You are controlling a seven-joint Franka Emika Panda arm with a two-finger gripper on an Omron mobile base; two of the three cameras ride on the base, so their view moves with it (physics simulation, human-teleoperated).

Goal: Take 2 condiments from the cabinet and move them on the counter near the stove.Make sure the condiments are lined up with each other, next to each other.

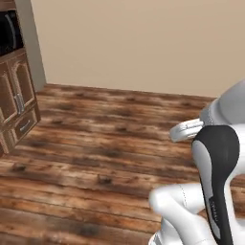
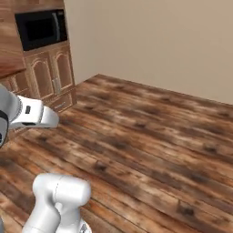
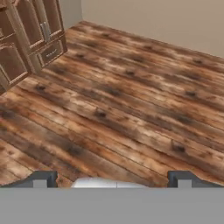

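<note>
Gripper spread wide, nothing btwn the tips, aimed at bare plank floor, prob just carried in transit pose while the base faces away from the work area. Condiments, shelf, counter, stove: can't place any from here. Landmark is the tall wood unit: raised-panel doors w/ metal bar handles, black microwave set above them; floor runs from its foot to the plain beige wall. Floor glossy, knotty, reddish-brown.
</note>
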